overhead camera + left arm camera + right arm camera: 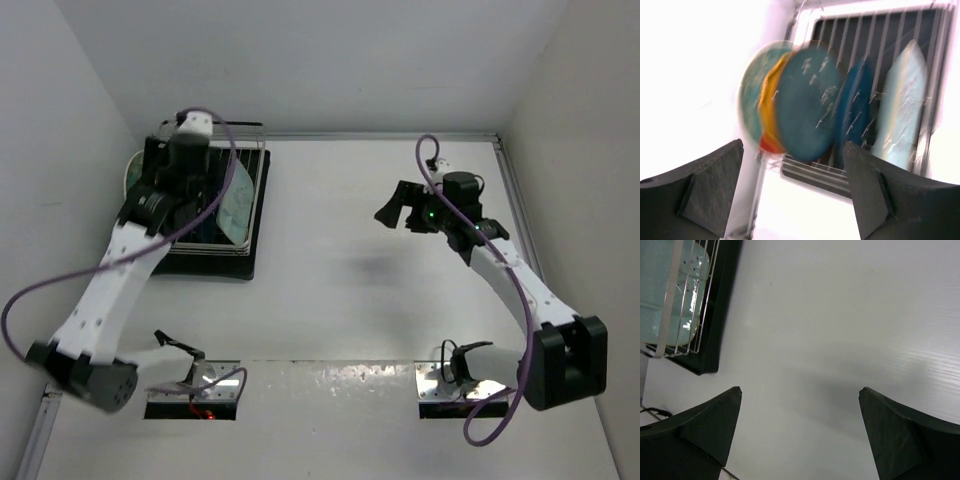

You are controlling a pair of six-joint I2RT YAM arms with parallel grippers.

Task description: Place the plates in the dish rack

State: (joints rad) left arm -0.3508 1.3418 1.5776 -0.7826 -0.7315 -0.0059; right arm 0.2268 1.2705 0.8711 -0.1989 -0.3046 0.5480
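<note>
The dish rack (890, 30) is a silver wire rack on a black drip tray (255, 235) at the table's far left. Six plates stand upright in it. From left they are a pale-rimmed green plate, a mostly hidden red plate, the yellow plate (771, 100), the teal round plate (807, 107), the dark blue plate (857, 105) and the pale mint plate (902, 107). My left gripper (792, 145) is open and empty, just above and before the plates. In the top view it (185, 165) hangs over the rack, fingers hidden. My right gripper (400, 212) is open and empty over bare table.
White walls close in the table on the left, back and right. The rack's corner (690, 315) with the mint plate (660, 295) shows at the left of the right wrist view. Purple cables loop off both arms. Metal mounting plates (440, 385) sit at the near edge.
</note>
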